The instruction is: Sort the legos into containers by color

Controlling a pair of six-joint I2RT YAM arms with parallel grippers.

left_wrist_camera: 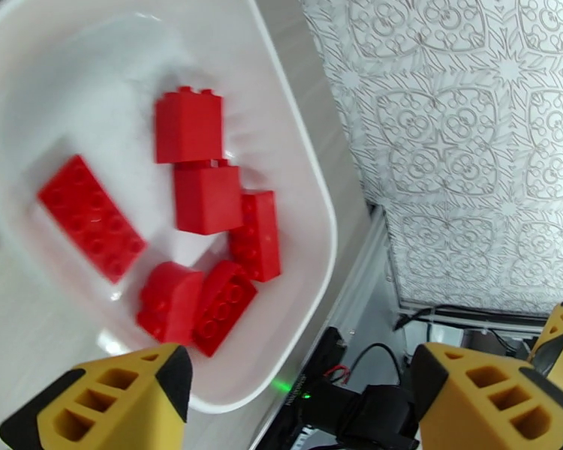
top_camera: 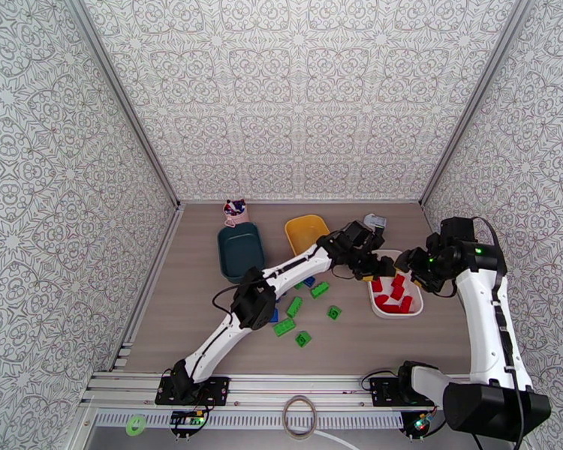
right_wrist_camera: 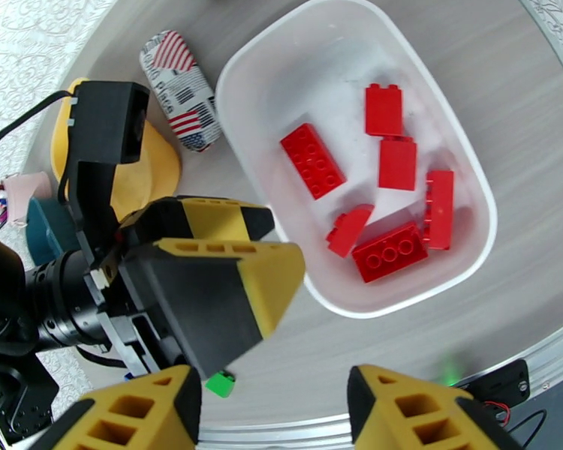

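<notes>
The white bin (top_camera: pixel 419 300) at the right holds several red legos (top_camera: pixel 396 292), which the left wrist view shows up close (left_wrist_camera: pixel 206 196). My left gripper (top_camera: pixel 368 264) hangs open over the bin's left edge, its yellow fingers (left_wrist_camera: pixel 109 406) wide apart and empty. My right gripper (top_camera: pixel 407 265) hovers open above the bin's far right side with nothing between its fingers (right_wrist_camera: pixel 131 414). Green legos (top_camera: pixel 294 306) and two blue legos (top_camera: pixel 309 281) lie loose on the table under the left arm. The yellow bin (top_camera: pixel 305 232) and the dark teal bin (top_camera: pixel 240 251) stand at the back.
A patterned packet (right_wrist_camera: pixel 180 90) lies between the yellow bin and the white bin. A pink cup of pens stands behind the teal bin. The left arm stretches diagonally over the loose legos. Patterned walls close in the table on three sides.
</notes>
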